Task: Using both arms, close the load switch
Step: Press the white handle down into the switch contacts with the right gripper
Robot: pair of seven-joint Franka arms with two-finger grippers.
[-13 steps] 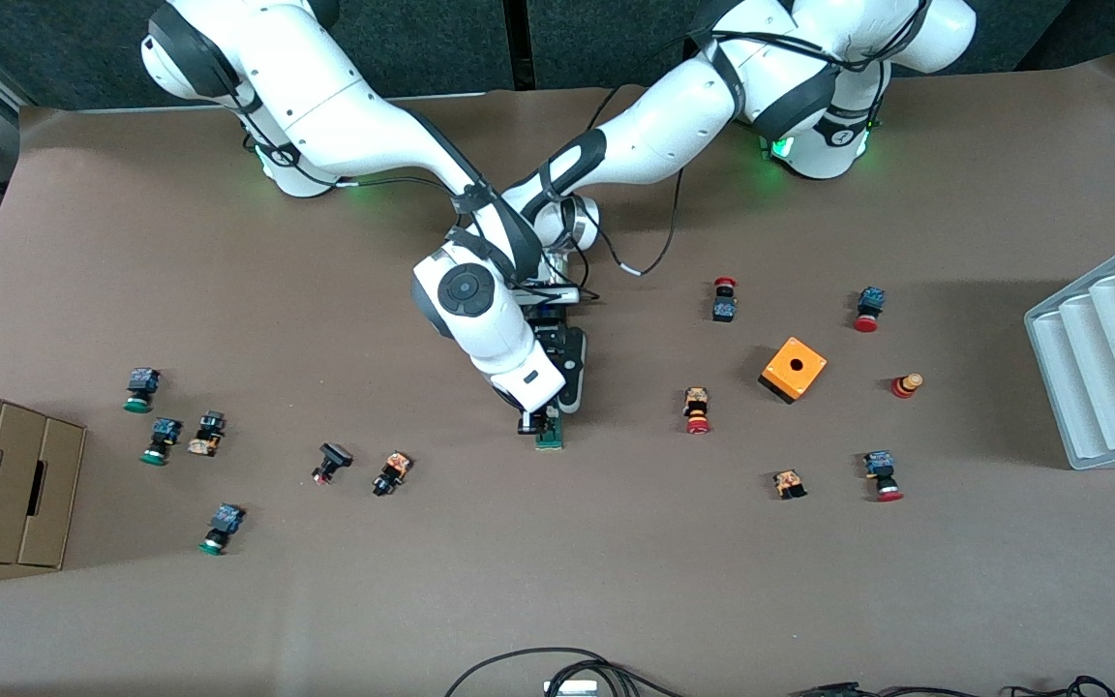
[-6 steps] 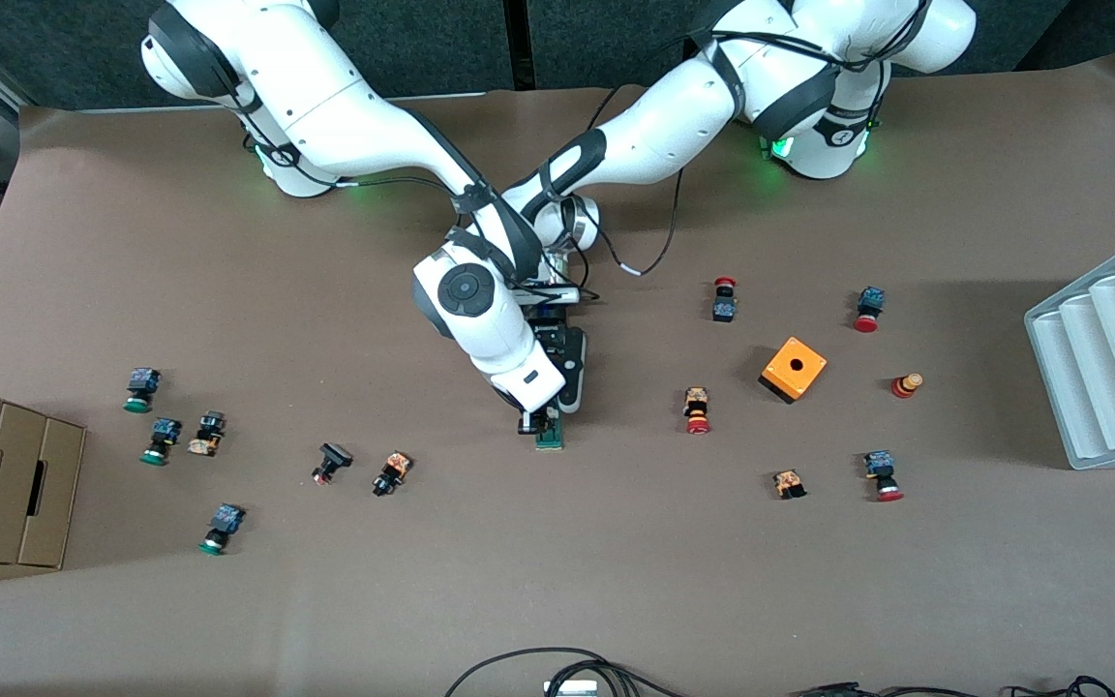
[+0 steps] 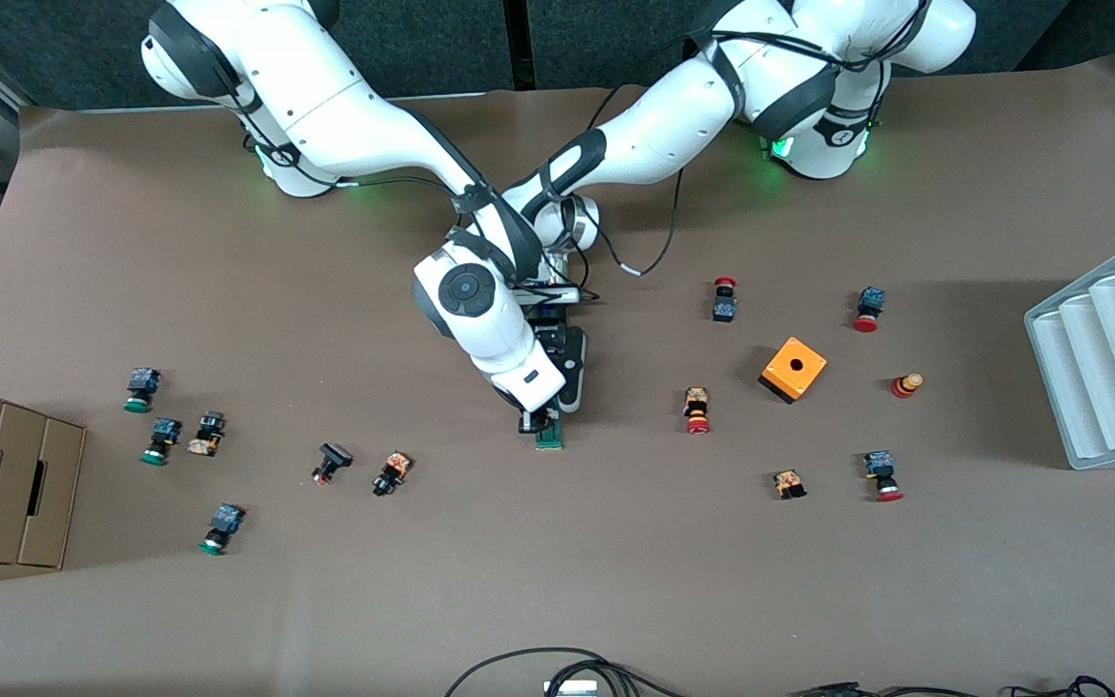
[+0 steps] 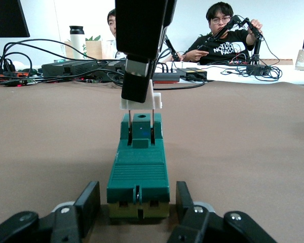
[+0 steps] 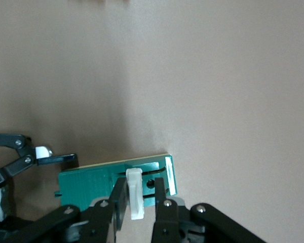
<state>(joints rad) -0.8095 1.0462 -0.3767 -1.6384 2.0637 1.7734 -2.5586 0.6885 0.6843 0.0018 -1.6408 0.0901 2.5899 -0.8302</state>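
At the tabletop's middle, the left end effector (image 4: pixel 137 215) clamps the green load switch (image 4: pixel 138 169) while the right end effector (image 5: pixel 141 200) is still closing around its white lever (image 5: pixel 135 195), ready to close it.

Mid-surface: my right pincer (image 3: pixel 540 418) and my left pincer (image 3: pixel 569 399) both down at the green load switch (image 3: pixel 550 438). Toward my left arm's end: orange box (image 3: pixel 794 369), grey ridged tray (image 3: pixel 1109 348). Toward my right arm's end: cardboard boxes (image 3: pixel 1 484). Small push buttons scattered about the brown surface (image 3: pixel 557 581).
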